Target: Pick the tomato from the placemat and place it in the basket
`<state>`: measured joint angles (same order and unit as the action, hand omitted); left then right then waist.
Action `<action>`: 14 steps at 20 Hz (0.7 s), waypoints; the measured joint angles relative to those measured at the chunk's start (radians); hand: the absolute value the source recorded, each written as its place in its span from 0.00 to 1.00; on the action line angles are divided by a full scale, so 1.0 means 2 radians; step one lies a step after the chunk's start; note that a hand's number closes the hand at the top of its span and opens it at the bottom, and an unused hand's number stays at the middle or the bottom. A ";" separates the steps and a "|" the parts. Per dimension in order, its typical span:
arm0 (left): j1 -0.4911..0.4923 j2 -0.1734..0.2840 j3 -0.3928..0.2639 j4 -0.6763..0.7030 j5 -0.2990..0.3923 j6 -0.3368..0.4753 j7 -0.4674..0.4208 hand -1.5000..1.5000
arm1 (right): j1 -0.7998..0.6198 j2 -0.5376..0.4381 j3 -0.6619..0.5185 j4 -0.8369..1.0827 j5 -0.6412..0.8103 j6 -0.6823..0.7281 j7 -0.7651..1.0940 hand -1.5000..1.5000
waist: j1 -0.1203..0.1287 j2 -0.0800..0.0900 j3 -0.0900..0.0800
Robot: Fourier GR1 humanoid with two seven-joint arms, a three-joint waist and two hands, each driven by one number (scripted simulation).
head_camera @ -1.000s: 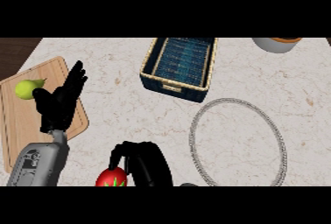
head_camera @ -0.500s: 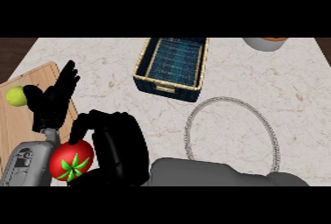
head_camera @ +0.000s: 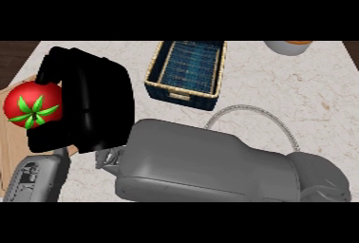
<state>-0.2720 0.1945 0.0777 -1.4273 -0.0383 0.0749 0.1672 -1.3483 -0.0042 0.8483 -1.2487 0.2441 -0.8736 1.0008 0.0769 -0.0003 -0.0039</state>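
The right hand (head_camera: 88,107) has its fingers curled around the tomato (head_camera: 33,105) and holds it above the counter (head_camera: 308,95), well left of the wicker basket (head_camera: 188,69), so only the placing is left.

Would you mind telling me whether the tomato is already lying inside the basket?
No, the tomato is at the view's left, held by the right hand, well apart from the basket, which holds nothing visible.
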 measured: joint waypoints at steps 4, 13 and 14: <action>0.001 0.000 0.002 0.000 0.004 -0.004 0.000 0.50 | -0.071 0.000 -0.016 0.072 -0.022 -0.003 0.017 1.00 | 0.001 0.002 0.000; 0.000 0.005 0.007 -0.011 0.007 -0.007 0.005 0.50 | -0.156 0.002 -0.021 0.207 -0.080 0.008 0.005 1.00 | -0.001 0.006 0.000; 0.001 0.004 0.006 -0.010 0.005 -0.005 0.004 0.50 | -0.158 0.002 -0.023 0.220 -0.087 0.011 -0.001 1.00 | 0.000 0.007 0.000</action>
<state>-0.2707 0.2027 0.0890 -1.4479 -0.0292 0.0650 0.1754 -1.6652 0.0001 0.8029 -0.8091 0.0692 -0.8521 0.9984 0.0760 0.0128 -0.0041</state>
